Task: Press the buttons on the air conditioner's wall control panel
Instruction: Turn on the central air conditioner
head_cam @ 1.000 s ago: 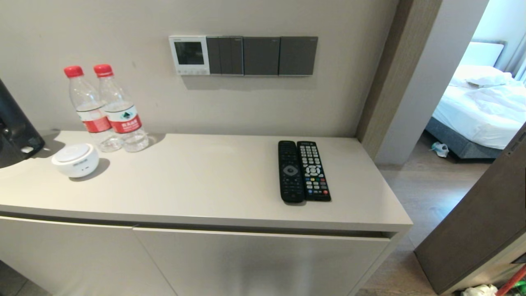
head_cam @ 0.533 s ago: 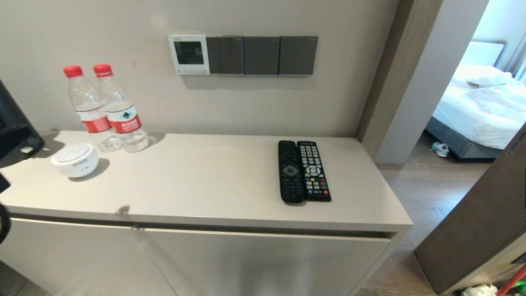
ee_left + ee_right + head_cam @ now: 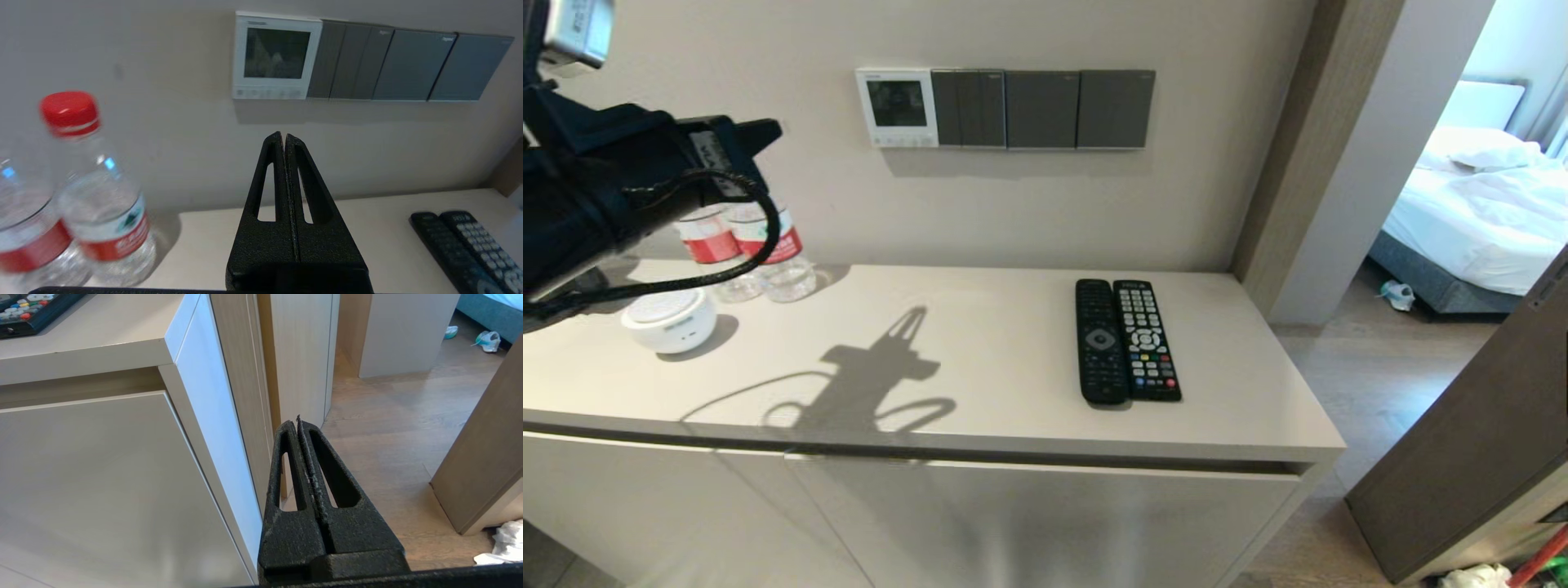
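On the far wall in the head view, you see the air conditioner's wall control panel (image 3: 896, 108), its screen dark, touching the left end of three dark grey switch plates (image 3: 1042, 109). Its buttons (image 3: 902, 141) run along its bottom edge. Your left gripper (image 3: 768, 131) is raised at the left, in front of two water bottles (image 3: 760, 245), apart from the panel. A white round device (image 3: 670, 320) and two remotes (image 3: 1127, 340) lie on the cabinet top (image 3: 980, 359).

From the left wrist view, your left gripper (image 3: 284, 136) has its fingers pressed together with nothing between them, the tips just below the panel (image 3: 276, 55) and its buttons (image 3: 267, 93).

From the right wrist view, your right gripper (image 3: 297, 422) is likewise pressed together and empty, low beside the cabinet's right end (image 3: 212, 428), above the wooden floor (image 3: 392, 428).
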Tool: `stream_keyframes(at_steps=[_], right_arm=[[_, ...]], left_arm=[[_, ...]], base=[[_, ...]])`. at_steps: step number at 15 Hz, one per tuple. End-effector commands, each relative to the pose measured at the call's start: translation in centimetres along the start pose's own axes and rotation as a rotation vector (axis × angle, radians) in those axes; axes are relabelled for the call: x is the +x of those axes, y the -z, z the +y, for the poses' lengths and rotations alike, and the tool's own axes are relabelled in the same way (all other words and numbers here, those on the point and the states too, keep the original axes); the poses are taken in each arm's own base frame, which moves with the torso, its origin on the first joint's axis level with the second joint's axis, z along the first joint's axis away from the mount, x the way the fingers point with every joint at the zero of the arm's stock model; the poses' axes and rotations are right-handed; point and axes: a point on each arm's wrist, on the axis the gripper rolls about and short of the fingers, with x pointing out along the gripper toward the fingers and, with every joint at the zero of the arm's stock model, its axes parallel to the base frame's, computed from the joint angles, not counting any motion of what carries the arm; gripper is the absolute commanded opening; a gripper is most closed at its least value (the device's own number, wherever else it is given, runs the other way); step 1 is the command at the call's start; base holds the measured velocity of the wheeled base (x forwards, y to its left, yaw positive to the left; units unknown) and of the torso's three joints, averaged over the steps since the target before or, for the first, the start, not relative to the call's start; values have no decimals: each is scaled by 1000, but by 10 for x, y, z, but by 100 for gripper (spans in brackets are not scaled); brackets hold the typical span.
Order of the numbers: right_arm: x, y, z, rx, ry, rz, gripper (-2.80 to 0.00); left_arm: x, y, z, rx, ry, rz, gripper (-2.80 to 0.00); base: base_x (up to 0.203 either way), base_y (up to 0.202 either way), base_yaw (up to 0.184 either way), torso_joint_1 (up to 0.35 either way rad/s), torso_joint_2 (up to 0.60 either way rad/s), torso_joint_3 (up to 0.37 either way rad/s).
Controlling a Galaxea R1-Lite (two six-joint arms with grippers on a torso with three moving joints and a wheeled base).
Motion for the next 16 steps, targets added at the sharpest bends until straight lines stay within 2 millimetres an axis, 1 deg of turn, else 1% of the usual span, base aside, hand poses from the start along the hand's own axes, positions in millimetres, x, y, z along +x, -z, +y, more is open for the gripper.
stream_keyframes(at_steps=[1, 3, 5, 6, 8, 9, 11, 14, 16], right_arm=[[0, 0, 0, 1, 0, -3, -280], [0, 0, 0, 1, 0, -3, -280], [0, 0, 0, 0, 0, -3, -280], [0, 0, 0, 0, 0, -3, -280], [0, 0, 0, 0, 0, -3, -280], [0, 0, 0, 1, -1, -3, -280], [0, 0, 0, 0, -2, -3, -280], [0, 0, 0, 1, -2, -3, -280], [0, 0, 0, 0, -2, -3, -280]], left_arm=[[37, 18, -7, -11, 22, 47, -280], [65, 18, -16, -27, 42, 28, -280], [86, 10, -23, -46, 59, -4, -280], [96, 10, -28, -60, 72, -2, -280], [116, 22, -35, -72, 84, 27, -280], [124, 27, -36, -74, 85, 32, -280], [137, 30, -39, -75, 88, 27, -280], [156, 42, -44, -75, 97, 43, -280], [164, 45, -44, -75, 95, 42, -280]], base=[[0, 0, 0, 0, 0, 0], [0, 0, 0, 0, 0, 0], [0, 0, 0, 0, 0, 0], [0, 0, 0, 0, 0, 0], [0, 0, 0, 0, 0, 0], [0, 0, 0, 0, 0, 0], [0, 0, 0, 0, 0, 0], [0, 0, 0, 0, 0, 0], [0, 0, 0, 0, 0, 0]])
